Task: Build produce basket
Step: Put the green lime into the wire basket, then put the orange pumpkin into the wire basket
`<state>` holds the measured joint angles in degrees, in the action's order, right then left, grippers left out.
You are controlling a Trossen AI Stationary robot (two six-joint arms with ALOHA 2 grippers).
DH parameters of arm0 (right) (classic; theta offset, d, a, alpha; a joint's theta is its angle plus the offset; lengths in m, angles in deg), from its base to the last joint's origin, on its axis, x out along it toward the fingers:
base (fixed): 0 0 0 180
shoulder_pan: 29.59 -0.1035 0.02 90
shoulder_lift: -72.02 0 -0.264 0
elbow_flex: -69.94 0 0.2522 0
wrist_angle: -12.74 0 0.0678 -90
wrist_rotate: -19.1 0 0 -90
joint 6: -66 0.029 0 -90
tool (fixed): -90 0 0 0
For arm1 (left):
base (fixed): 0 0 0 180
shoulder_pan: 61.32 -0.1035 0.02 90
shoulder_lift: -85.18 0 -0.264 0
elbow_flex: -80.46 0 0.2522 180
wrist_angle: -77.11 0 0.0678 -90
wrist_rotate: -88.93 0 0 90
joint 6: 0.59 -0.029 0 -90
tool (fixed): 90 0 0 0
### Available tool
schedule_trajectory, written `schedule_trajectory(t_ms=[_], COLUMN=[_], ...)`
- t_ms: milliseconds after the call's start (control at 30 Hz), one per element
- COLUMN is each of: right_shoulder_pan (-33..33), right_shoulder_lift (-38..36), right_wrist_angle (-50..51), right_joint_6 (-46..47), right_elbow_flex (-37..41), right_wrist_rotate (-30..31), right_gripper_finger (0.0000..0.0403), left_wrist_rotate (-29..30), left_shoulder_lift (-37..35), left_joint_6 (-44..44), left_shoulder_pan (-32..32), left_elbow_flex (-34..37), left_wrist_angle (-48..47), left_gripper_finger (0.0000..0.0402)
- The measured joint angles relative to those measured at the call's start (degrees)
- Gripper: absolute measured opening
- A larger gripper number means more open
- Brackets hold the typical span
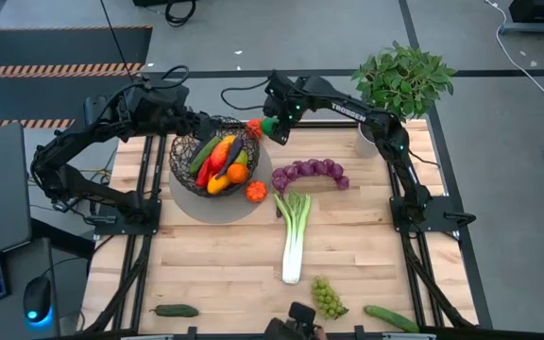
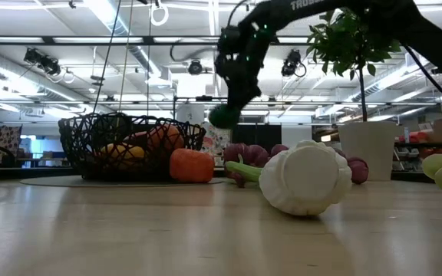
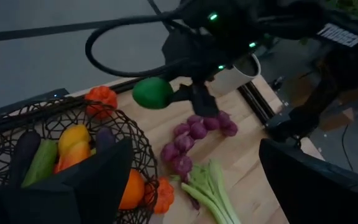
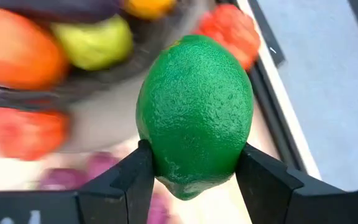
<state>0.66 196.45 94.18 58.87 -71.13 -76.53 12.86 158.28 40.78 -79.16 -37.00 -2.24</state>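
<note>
Green lime (image 4: 194,112) sits clamped in the right gripper (image 4: 194,180), jaws half-closed, beside the basket (image 1: 189,151).

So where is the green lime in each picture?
High view: the lime sits in the right end effector, beside the basket.
Low view: lime hangs above the table, right of the basket.
Left wrist view: lime near the middle, beyond the basket.
Right wrist view: lime fills the centre, between the two fingers.
Shared landmark: the basket.
</note>
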Motion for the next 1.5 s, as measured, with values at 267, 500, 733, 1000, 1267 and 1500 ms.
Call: schedule_trajectory(t_ms=[267,500,733,1000,1267,1500], right_shoulder_pan=[-5.2,-8.9,-10.1,-7.5,2.8,7.9], right_shoulder_lift=[0.0,0.1,0.3,0.3,1.1,5.9], right_wrist_angle=[-3.5,-7.8,-7.9,-9.8,-16.3,-15.8], right_joint_6=[3.3,4.7,2.6,0.3,11.0,17.5], right_elbow_flex=[-3.5,-3.5,-1.3,-0.8,-0.8,-0.7], right_wrist_rotate=[-6.4,-6.3,0.3,12.9,10.4,1.0], right_gripper_finger=[0.0207,0.0220,0.0310,0.0371,0.0352,0.0346], left_wrist_rotate=[2.9,3.0,2.9,2.9,2.9,2.9], left_shoulder_lift=[0.0,0.0,0.0,0.0,0.0,0.0], left_joint_6=[-0.5,-0.4,0.0,0.9,1.7,2.2], left_shoulder_pan=[0.0,0.0,0.0,0.1,0.1,0.0], left_elbow_flex=[0.0,0.0,0.0,0.0,0.0,0.1], left_wrist_angle=[0.2,0.2,0.1,-0.3,-2.0,-2.1], left_gripper_finger=[0.0357,0.0357,0.0357,0.0357,0.0357,0.0357])
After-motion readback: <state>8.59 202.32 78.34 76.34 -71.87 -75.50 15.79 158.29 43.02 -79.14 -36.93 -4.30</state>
